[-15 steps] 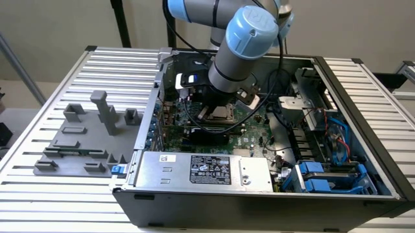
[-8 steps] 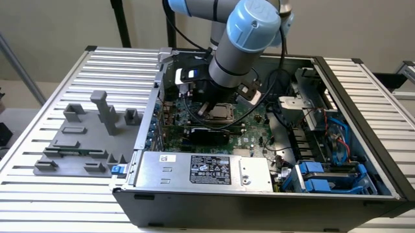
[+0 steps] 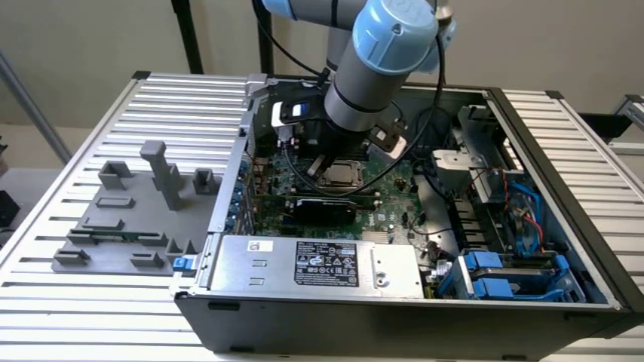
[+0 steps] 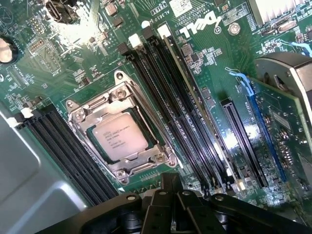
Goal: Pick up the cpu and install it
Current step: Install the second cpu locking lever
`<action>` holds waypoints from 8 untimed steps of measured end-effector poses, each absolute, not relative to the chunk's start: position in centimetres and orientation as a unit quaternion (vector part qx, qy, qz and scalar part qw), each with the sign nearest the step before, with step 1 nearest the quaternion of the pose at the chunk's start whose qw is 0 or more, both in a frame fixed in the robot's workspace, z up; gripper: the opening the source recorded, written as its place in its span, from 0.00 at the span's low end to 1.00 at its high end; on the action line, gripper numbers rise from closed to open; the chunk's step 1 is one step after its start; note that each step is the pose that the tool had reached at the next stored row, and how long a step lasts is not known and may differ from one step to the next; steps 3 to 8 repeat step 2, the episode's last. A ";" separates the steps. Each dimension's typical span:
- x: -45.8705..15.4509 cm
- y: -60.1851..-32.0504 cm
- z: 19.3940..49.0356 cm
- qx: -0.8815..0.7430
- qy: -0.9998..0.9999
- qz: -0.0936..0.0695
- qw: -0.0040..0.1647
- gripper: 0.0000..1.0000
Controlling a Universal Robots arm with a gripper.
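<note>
Ribbed aluminium slats formed the tabletop [image 3: 90,98], with a plain beige wall behind it. On the exterior view's left sat a grey fixture tray [image 3: 126,226] with upright posts and slots. Beside it, toward the exterior view's right, lay an opened computer case [image 3: 403,324] with its side panel off.

Inside the case, a silver labelled power-supply box [image 3: 317,265] filled the near edge, blue drive caddies [image 3: 508,275] sat in the near corner on the exterior view's right, and the green motherboard [image 3: 387,204] covered the floor. Cables ran across the far part of the board.

The arm [image 3: 378,64] reached down into the case from above, and its gripper [image 3: 320,167] hung just over the socket area. The cpu [image 3: 343,174] sat in the socket [image 3: 348,183] on the board, not held by anything.

The wrist view gave what the exterior view could not: the cpu [image 4: 118,137] lay flat within the silver metal frame of the socket [image 4: 122,129], its printed top facing up, with black memory slots [image 4: 180,107] running alongside on one flank and more memory slots [image 4: 68,153] on the other. A blue-edged expansion slot [image 4: 265,131] and a white brand mark on the motherboard [image 4: 214,58] showed too. The gripper [image 4: 168,195] appeared as dark linkage at the picture's edge, clear of the cpu. Its jaws were pressed together, gripping nothing.
</note>
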State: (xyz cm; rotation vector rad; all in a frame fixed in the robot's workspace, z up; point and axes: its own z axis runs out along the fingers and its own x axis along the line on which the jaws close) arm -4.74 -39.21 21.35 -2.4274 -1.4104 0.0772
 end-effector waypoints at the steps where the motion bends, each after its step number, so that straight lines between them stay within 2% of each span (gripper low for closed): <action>1: -4.7 -39.2 21.4 -0.852 -0.495 0.027 0.166 0.11; 8: -4.7 -39.2 21.4 -0.852 -0.495 0.027 0.166 0.11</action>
